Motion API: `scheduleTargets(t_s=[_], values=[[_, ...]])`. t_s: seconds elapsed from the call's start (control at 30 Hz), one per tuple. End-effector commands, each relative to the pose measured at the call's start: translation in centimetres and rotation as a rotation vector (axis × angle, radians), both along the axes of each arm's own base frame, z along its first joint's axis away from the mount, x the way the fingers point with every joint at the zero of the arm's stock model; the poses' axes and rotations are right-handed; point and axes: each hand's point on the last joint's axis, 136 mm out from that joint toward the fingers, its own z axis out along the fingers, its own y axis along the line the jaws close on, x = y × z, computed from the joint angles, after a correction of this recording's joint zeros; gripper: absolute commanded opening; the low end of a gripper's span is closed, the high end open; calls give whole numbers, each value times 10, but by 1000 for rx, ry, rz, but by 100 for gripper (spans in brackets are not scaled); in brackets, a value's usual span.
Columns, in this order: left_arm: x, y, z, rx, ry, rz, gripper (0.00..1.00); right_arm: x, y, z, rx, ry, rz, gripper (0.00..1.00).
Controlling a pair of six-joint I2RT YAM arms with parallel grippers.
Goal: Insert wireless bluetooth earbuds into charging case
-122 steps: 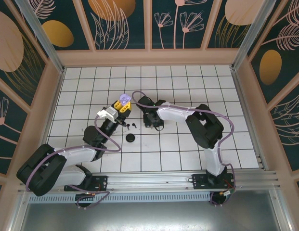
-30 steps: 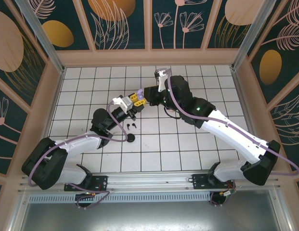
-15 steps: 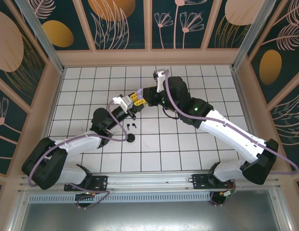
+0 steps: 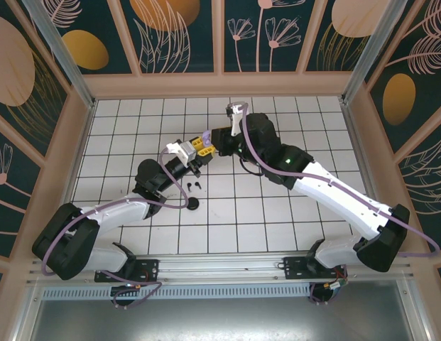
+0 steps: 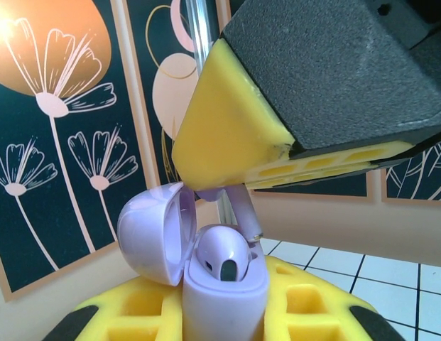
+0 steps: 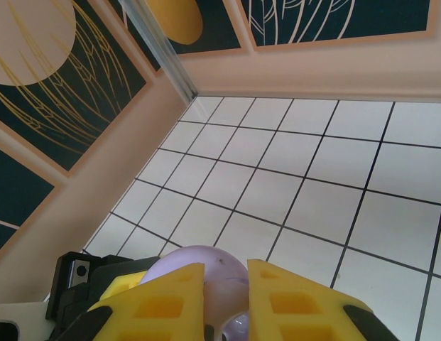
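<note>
My left gripper (image 5: 224, 320) is shut on a lilac charging case (image 5: 224, 302), held upright with its lid (image 5: 153, 231) swung open. One lilac earbud (image 5: 221, 254) sits in the case. Just above it, my right gripper (image 6: 226, 307) is shut on a second lilac earbud (image 6: 224, 302). That earbud's stem (image 5: 246, 211) points down at the free slot beside the seated one. In the top view the left gripper (image 4: 199, 148) and the right gripper (image 4: 214, 141) meet over the tiled floor. Two black earbuds (image 4: 193, 185) lie on the tiles below the left gripper.
A round black case (image 4: 194, 204) lies on the white tiled floor (image 4: 277, 213) a little nearer than the black earbuds. Patterned walls (image 4: 220, 42) close in the floor at the back and both sides. The left wrist's black body (image 6: 78, 277) is to the left of the right gripper.
About four seconds ago the right gripper was low over the tiles; it has since come up to the case in the left gripper. Over the last second both arms have barely moved.
</note>
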Motion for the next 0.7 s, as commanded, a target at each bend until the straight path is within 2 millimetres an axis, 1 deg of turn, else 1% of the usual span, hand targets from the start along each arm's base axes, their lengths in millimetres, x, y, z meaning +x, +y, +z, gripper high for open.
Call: scheduleTargets(t_s=[0.0, 0.47, 0.67], values=[[-9, 0, 25, -42, -61, -38, 0, 3, 7, -11, -22, -5, 5, 18], [-7, -1, 27, -44, -63, -38, 0, -1, 11, -26, -67, -12, 29, 18], [-6, -1, 28, -47, -64, -29, 0, -12, 18, -36, -138, -49, 43, 18]])
